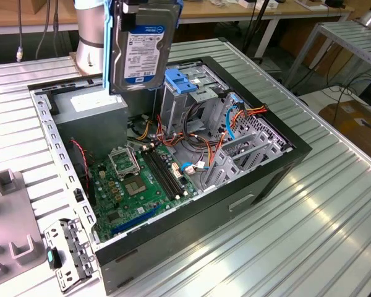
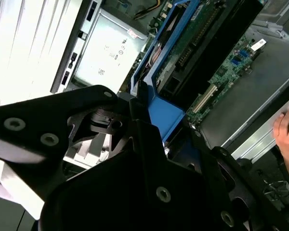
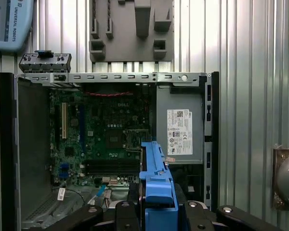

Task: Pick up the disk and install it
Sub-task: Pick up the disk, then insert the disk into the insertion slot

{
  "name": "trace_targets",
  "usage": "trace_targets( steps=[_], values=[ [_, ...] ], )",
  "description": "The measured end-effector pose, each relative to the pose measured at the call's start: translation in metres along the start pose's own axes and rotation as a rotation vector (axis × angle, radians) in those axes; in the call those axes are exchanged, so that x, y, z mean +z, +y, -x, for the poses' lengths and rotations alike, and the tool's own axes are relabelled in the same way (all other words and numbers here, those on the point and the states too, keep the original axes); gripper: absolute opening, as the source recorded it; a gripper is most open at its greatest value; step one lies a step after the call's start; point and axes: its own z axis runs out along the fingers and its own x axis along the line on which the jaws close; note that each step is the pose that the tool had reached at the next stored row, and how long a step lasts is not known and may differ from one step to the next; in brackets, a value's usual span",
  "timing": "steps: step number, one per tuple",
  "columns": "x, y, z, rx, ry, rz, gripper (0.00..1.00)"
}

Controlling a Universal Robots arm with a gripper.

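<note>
Blue-framed disk (image 1: 139, 46), dark body, labelled face showing: it hung upright, clear of everything, above the open computer case (image 1: 266, 185). Gripper (image 3: 156, 204): jaws were closed against the carrier's two sides, holding the disk. Beneath lay a grey power supply (image 3: 179, 132) and a green motherboard (image 1: 142, 179). A grey drive cage (image 1: 188, 102) stood near, toward the exterior view's right. A person's hand (image 2: 286, 127) was near the case's edge.

Bright blue around the dark disk (image 1: 141, 43), with a white-and-blue label (image 1: 145, 59) on its face. Deep green across the motherboard (image 1: 142, 185). Blue again on the cage latch (image 1: 178, 81). Red, orange and yellow in the wire bundle (image 1: 252, 111). Black on the case (image 1: 272, 179); ribbed silver over the table (image 1: 309, 241).
</note>
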Motion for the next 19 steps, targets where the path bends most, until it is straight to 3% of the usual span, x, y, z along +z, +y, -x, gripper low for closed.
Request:
trace_targets(
  steps=[2,17,19],
  values=[
    [0.0,-0.0065,-0.0001,0.0,0.0001,0.0001,0.37],
    [0.0,-0.0079,-0.0001,0.0,0.0001,0.0,0.37],
    [0.0001,-0.0079,0.0,0.0,0.0,-0.0026,0.37]
  ],
)
